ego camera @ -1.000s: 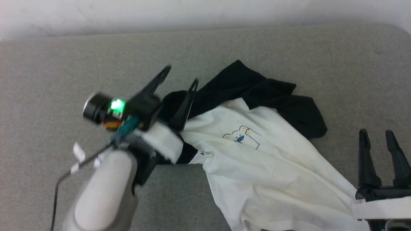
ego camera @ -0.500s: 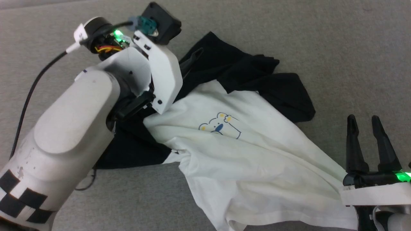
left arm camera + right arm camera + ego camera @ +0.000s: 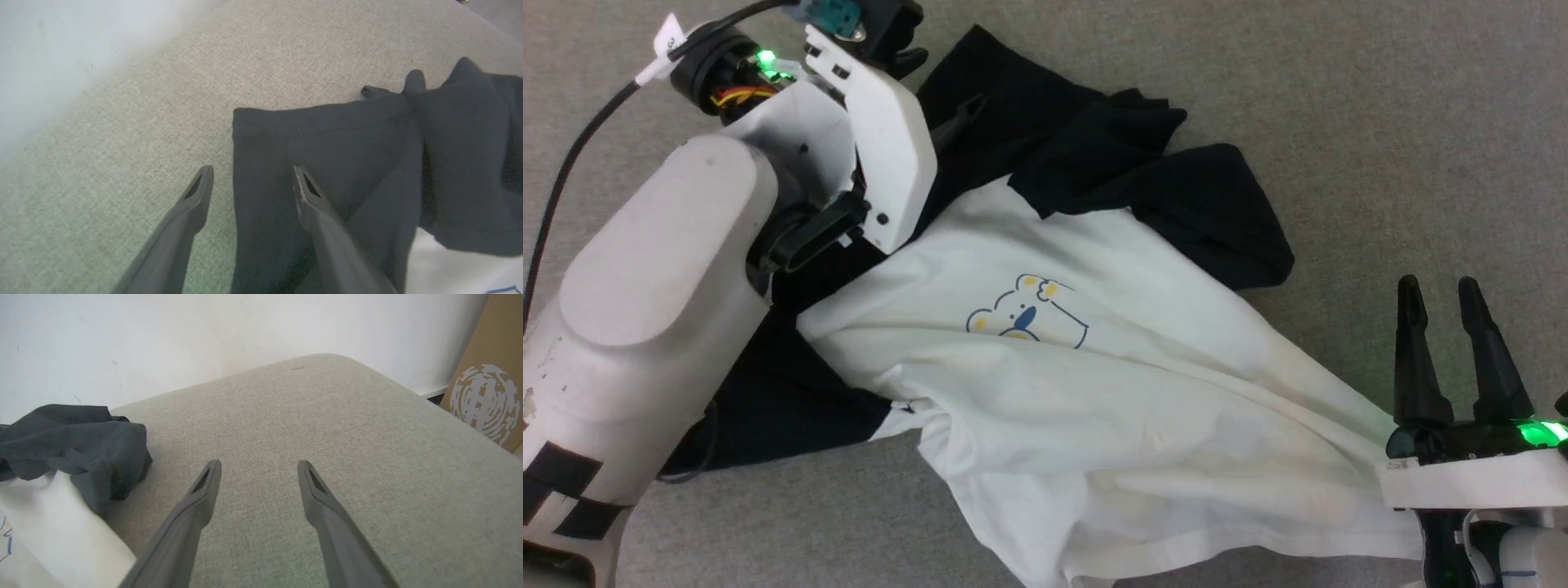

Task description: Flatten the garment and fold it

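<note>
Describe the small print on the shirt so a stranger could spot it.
On the grey cushioned surface lies a crumpled shirt with a cream-white body and black sleeves. On its white chest sits the print: a blue outline drawing with yellow patches, the only coloured mark on the cloth.

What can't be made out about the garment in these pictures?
- Head view: the garment has one black sleeve partly under the left forearm.
- Head view: part of its hem is cut off by the bottom edge.
- Left wrist view: whether the left hand touches the cloth cannot be told.
</note>
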{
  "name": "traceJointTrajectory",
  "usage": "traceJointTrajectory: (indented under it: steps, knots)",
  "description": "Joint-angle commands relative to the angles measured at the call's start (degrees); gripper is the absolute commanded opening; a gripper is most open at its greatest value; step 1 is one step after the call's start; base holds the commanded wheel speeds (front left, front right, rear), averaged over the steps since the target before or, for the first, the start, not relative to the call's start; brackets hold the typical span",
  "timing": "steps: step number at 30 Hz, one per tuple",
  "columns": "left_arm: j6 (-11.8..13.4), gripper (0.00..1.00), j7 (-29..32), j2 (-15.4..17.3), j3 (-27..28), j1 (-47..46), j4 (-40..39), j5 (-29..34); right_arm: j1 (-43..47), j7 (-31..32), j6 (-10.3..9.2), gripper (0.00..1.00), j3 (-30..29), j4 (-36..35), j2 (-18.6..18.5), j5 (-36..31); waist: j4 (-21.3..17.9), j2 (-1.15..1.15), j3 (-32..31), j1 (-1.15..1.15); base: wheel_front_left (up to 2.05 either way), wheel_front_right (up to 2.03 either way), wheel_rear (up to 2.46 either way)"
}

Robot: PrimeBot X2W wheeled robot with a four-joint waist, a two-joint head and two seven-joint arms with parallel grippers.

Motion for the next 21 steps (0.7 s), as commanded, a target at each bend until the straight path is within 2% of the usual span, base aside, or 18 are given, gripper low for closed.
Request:
traceJointTrajectory:
  steps: [1,6,7,8,9,15,21]
  knots:
    - [-0.38,1.0,-0.14,0.42,-0.08,-1.0,0.47,-0.43,-1.15,-0.32,-0.04,1.0,-0.05,0.06,0.1,0.41,-1.29,0.0,1.7,-0.01,0.0,0.0,0.0]
    - [-0.38,1.0,0.08,0.51,-0.11,-0.71,1.38,-1.18,-1.67,-0.35,-0.04,1.0,-0.14,0.05,0.1,0.62,-1.38,0.0,2.25,-0.01,0.0,0.0,0.0]
    - [-0.38,0.79,0.11,0.49,-0.15,-0.68,1.47,-1.35,-1.81,-0.35,-0.04,1.0,-0.23,0.02,0.1,0.65,-1.34,0.0,2.35,-0.01,0.0,0.0,0.0]
    - [-0.38,0.2,-0.03,0.44,-0.26,-0.67,1.39,-1.5,-1.94,-0.35,-0.04,1.0,-0.33,-0.02,0.1,0.67,-1.27,0.0,2.4,-0.01,0.0,0.0,0.0]
    - [-0.38,0.0,-0.17,0.38,-0.38,-0.66,1.22,-1.74,-2.04,-0.35,-0.04,1.0,-0.45,-0.04,0.1,0.66,-1.16,0.0,2.38,-0.01,0.0,0.0,0.0]
    - [-0.38,0.0,-1.36,0.4,-0.77,-1.36,-0.66,-2.97,-1.99,-0.36,-0.04,1.0,-1.25,0.25,0.1,0.1,0.17,0.0,0.48,-0.01,0.0,0.0,0.0]
    - [-0.37,0.0,-5.14,-0.33,0.37,-1.14,-2.51,-4.4,-1.26,-0.36,-0.04,1.0,-1.42,0.94,0.1,-0.78,2.42,0.0,-4.17,-0.01,0.0,0.0,0.0]
